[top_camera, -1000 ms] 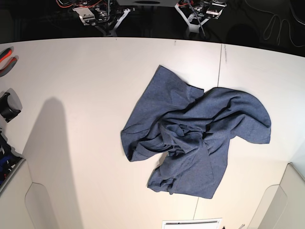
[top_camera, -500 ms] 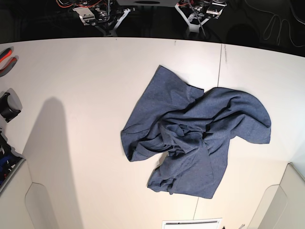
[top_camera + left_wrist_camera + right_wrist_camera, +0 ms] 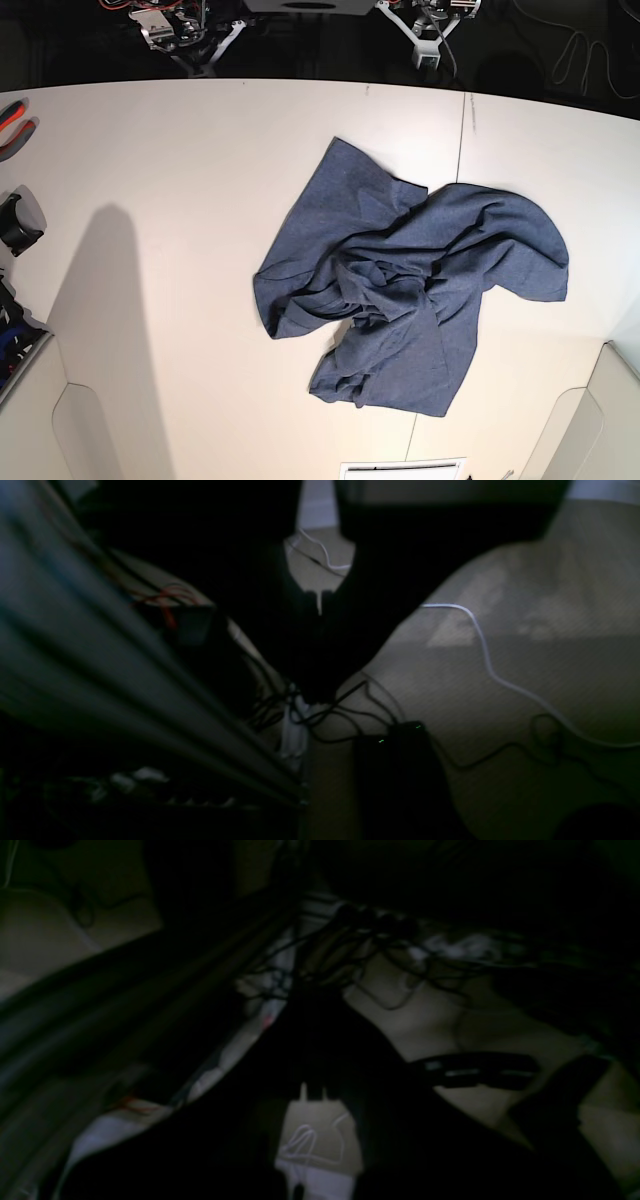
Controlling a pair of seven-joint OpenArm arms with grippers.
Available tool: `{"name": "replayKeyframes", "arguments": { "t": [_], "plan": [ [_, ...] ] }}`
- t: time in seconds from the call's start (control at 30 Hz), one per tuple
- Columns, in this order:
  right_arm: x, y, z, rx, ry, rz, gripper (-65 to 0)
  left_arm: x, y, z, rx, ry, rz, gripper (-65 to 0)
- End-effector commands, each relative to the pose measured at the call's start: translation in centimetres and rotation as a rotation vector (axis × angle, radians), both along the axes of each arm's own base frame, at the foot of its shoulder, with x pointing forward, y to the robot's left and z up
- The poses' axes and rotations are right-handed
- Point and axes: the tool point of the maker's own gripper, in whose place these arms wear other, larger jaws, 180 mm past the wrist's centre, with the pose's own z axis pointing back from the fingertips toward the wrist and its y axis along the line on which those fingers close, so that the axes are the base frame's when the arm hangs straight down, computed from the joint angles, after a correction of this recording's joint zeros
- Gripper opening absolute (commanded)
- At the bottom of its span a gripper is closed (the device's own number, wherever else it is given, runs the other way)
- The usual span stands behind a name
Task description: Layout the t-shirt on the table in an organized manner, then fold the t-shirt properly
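Observation:
The slate-blue t-shirt (image 3: pixel 410 290) lies crumpled in a heap on the white table (image 3: pixel 180 170), right of centre, with folds bunched in its middle; no lettering shows. Both arms sit behind the table's far edge, away from the shirt: the left arm (image 3: pixel 428 40) at the top right, the right arm (image 3: pixel 190 35) at the top left. In the dim left wrist view my left gripper (image 3: pixel 317 697) is a dark silhouette with its tips together and nothing held. My right gripper (image 3: pixel 306 987) looks the same in the right wrist view, over the floor.
Red-handled pliers (image 3: pixel 12 125) and a black round object (image 3: pixel 17 225) lie at the table's left edge. Raised white corner panels stand at the near left (image 3: pixel 40 420) and near right (image 3: pixel 590 430). Cables (image 3: pixel 480 645) and a black box (image 3: pixel 395 765) lie on the floor behind the table.
Both arms have shifted slightly outward along the table's far edge, the right arm leftward and the left arm rightward. The t-shirt has not moved.

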Motion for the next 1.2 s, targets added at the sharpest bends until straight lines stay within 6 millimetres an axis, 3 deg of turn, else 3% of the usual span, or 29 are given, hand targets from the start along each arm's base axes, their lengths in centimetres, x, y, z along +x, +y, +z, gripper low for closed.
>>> {"name": "replayKeyframes", "arguments": {
  "t": [0.0,0.1,0.23,0.43,0.63,0.9,1.07,1.17],
  "plan": [
    [-0.5,-0.5,0.1,0.0,-0.006,-0.002,-65.0,-0.4,-0.1,0.3,-0.003,-0.023,0.001,-65.0],
    [-1.6,-1.6,0.7,-0.007,-0.027,0.012,-65.0,-1.3,0.4,1.5,0.0,-0.074,0.035,-65.0],
    [-3.9,-2.3,1.7,-0.004,-0.049,0.036,-65.0,-2.5,-0.9,3.4,-0.102,-0.122,0.076,-65.0],
    [-7.4,-2.5,4.9,0.023,-0.098,0.075,-65.0,-4.9,-2.0,6.9,-0.186,-0.176,0.041,-65.0],
    [-8.5,-2.6,9.8,0.042,-0.196,0.027,-65.0,-5.5,0.4,10.7,-0.136,-0.245,-0.029,-65.0],
    [-4.9,-5.8,17.8,-0.02,-0.403,-0.03,-65.0,-4.0,3.4,17.7,-0.059,-0.377,-0.131,-65.0],
    [-2.2,-7.9,23.7,-0.08,-0.541,-0.022,-65.0,-2.1,4.1,23.9,-0.082,-0.478,-0.239,-65.0],
    [-0.4,-8.5,27.2,-0.113,-0.627,-0.009,-65.0,-0.2,6.1,27.7,-0.036,-0.566,-0.235,-65.0]
  ]
}}
